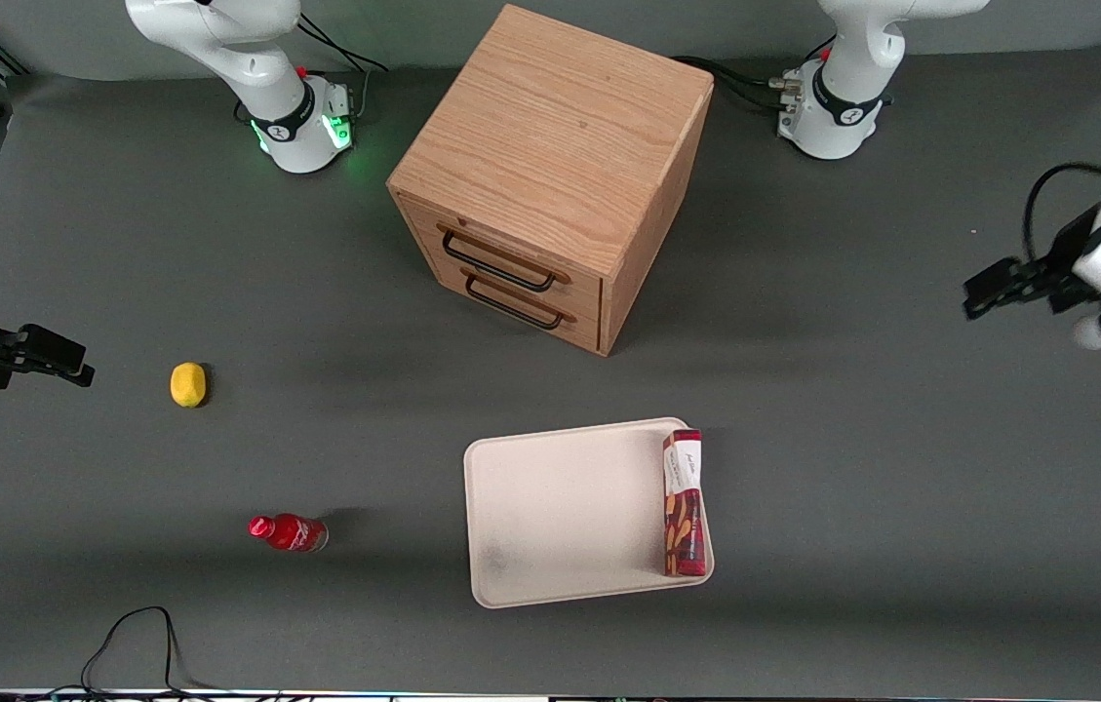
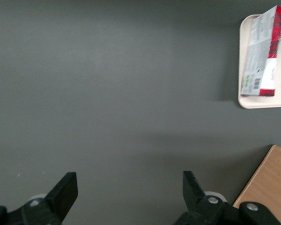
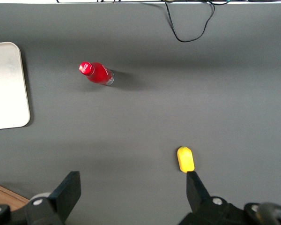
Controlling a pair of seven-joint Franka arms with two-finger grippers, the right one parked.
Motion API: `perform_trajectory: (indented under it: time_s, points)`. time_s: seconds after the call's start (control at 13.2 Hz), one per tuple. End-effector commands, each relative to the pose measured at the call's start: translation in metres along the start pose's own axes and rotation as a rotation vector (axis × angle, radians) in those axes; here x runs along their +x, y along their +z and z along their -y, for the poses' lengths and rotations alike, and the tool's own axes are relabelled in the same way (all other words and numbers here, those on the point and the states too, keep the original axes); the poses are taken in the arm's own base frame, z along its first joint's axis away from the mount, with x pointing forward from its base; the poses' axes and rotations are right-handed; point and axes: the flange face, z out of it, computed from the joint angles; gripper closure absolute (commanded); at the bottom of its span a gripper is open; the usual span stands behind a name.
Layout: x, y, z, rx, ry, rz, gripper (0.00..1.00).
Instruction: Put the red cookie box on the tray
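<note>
The red cookie box [image 1: 684, 503] lies on the cream-white tray [image 1: 560, 512], along the tray's edge toward the working arm's end. It also shows in the left wrist view [image 2: 264, 51], resting on the tray's corner [image 2: 253, 101]. My left gripper [image 1: 994, 288] hangs above the bare table at the working arm's end, well away from the tray and farther from the front camera than it. In the left wrist view the gripper [image 2: 129, 187] is open and empty, with only grey table between its fingertips.
A wooden drawer cabinet [image 1: 550, 175] stands in the middle, farther from the front camera than the tray. A small red bottle [image 1: 289, 532] and a yellow lemon [image 1: 187, 384] lie toward the parked arm's end. A black cable [image 1: 136, 643] lies near the front edge.
</note>
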Motion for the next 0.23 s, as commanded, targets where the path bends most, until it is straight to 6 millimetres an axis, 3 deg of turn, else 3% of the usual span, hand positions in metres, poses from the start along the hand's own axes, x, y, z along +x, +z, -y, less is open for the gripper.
perform_trajectory:
  time_s: [0.0,0.15]
  points:
    - [-0.0265,-0.0074,0.0046,0.019,0.031,-0.02,0.0]
    - [-0.0276,-0.0105,0.0048,0.02,0.031,-0.027,0.0]
